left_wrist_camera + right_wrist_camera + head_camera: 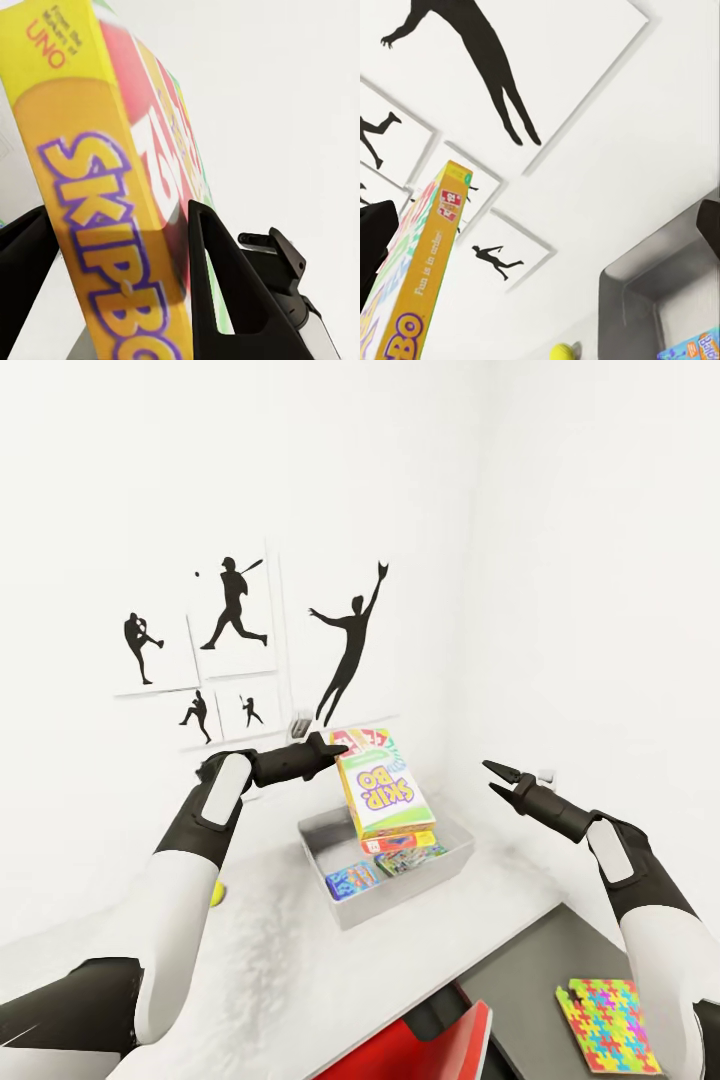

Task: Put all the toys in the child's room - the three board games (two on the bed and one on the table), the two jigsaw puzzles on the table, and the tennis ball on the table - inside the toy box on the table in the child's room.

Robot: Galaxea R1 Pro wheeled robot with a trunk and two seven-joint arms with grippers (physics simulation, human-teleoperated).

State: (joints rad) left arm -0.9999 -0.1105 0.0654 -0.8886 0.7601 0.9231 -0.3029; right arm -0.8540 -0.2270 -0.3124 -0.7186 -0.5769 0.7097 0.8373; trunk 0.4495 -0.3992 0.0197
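Left hand (pixel 335 745) clamped on my Skip-Bo board game (pixel 385 792) above toy box (pixel 340 905), contents half hidden; right hand (pixel 497 778) spread, empty.

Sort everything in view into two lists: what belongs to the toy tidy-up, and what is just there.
Job:
- Skip-Bo board game, clamped in the left end effector above the toy box
- board games in the box
- tennis ball on the table
- jigsaw puzzle on the lower dark section

Just there:
- silhouette sports pictures
- red chair
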